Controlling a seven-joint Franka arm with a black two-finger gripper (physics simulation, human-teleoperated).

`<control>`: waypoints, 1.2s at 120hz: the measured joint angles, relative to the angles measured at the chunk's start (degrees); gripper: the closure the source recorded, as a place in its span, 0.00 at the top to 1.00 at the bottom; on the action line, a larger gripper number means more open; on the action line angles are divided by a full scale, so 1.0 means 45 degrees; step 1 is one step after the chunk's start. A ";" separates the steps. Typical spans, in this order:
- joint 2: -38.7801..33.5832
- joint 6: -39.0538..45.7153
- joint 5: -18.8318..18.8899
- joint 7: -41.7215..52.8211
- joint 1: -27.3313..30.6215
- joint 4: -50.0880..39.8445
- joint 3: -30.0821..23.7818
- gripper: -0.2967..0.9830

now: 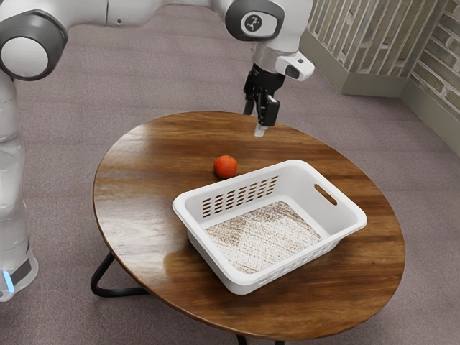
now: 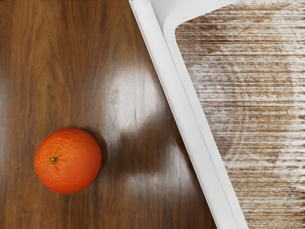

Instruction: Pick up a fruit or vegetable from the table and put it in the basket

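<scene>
Gripper [image 1: 254, 122]: released, and its fingers [image 1: 269, 113] are seen parted, a gap left between the tips; how wide the spread is cannot be judged exactly.
Grip: empty, with nothing pinched and nothing touched by either tip.
Height: up in the air, the tips pointed down and held above the table [image 1: 144, 165], toward its far edge in the exterior view.
Orange [image 1: 226, 167]: out on the table, outside the basket [image 1: 269, 280], on bare wood; the tips are held above and apart from it.
Stem [image 2: 53, 160]: shown in the wrist view as a small greenish spot on the orange's skin.
Gap: a strip of wood is left between orange and basket; the two are near, not touching.
Basket: white, stood upright on the table, its rim set at a slant in both views; the slotted long wall is turned to the orange.
Handle hole [image 1: 326, 194]: cut through the short wall at the exterior view's right.
Basket floor [image 1: 262, 237]: mottled brown and white.
Arm [image 1: 154, 11]: stretched across the top of the exterior view, and by it the gripper is carried.
</scene>
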 joint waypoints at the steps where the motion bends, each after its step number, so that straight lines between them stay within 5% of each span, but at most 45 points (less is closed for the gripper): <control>1: 0.0512 -0.0117 0.0022 0.0019 0.0051 0.0854 -0.0052 0.77; 13: 0.3197 -0.1218 0.0204 0.0236 0.1026 0.5294 -0.0259 0.77; 40: 0.3686 -0.2386 0.0326 0.0612 0.1355 0.6033 -0.0275 0.77; 98: -0.0165 -0.2710 0.0357 0.1115 0.1812 0.1023 0.0543 0.77; 144: -0.0881 -0.2204 0.0389 0.1297 0.1684 -0.0877 0.1637 0.77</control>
